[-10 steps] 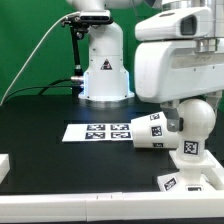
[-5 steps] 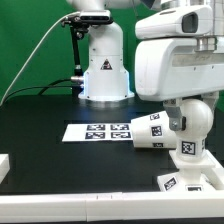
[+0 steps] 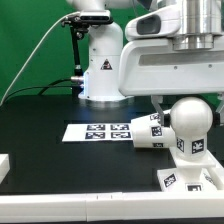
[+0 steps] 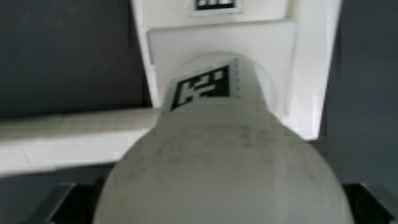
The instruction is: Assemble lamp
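Exterior view, from where I stood:

- The bulb stood upright at the exterior view's right, globe up and tagged neck down.
- It was directly over the low base, which sat on the black table near the front edge. I could not tell whether the neck was seated in the base or only just above it.
- The shade lay on its side just beside the bulb's neck, toward the exterior view's left. Its narrow end was at the end of the marker board.
- The arm's bulky white body hung over the bulb and the claw's fingers showed on both sides of the globe.
- The robot pedestal stood behind the marker board, against a green backdrop.
- A small white block showed at the exterior view's left edge.

Wrist view:

- The bulb's globe filled most of the picture, blurred and close to the lens. The neck pointed away and carried a square tag.
- The white base lay past the neck, with a second tag on it.
- The gripper showed only as dark, blurred fingers flanking the globe at the corners.
- The pads were against the globe on both sides, so the claw was clamped on the bulb.
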You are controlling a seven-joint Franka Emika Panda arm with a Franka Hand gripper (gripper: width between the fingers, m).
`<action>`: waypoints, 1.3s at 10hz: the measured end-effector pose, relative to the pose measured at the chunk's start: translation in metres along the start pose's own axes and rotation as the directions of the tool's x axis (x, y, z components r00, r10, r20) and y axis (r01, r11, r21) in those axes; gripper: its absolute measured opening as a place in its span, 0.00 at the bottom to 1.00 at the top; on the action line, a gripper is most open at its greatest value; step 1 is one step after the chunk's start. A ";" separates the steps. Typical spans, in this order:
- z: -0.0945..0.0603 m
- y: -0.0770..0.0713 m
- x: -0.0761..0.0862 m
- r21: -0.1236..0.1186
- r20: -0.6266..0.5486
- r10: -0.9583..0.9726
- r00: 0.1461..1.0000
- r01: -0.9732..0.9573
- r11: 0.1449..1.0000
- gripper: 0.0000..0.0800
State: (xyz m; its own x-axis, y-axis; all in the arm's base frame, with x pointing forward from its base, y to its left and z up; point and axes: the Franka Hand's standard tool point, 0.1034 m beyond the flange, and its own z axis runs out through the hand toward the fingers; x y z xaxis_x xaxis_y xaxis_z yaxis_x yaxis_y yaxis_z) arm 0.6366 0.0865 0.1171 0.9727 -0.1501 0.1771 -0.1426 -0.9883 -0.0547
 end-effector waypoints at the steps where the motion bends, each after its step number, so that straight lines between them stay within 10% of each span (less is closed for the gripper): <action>1: 0.000 0.003 0.002 0.017 0.013 0.110 0.994 -0.110 0.994 0.72; 5: 0.000 0.005 0.001 0.011 0.019 0.350 0.937 -0.350 0.937 0.72; 9: 0.006 0.001 -0.010 -0.005 0.131 0.883 0.451 -0.890 0.455 0.72; 13: 0.006 0.000 -0.012 -0.005 0.140 0.837 0.529 -0.845 0.534 0.85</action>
State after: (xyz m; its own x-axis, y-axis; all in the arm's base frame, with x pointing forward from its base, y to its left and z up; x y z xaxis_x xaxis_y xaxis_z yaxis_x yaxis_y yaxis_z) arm 0.6259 0.0888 0.1089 0.4203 -0.9030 -0.0896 -0.8992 -0.4013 -0.1742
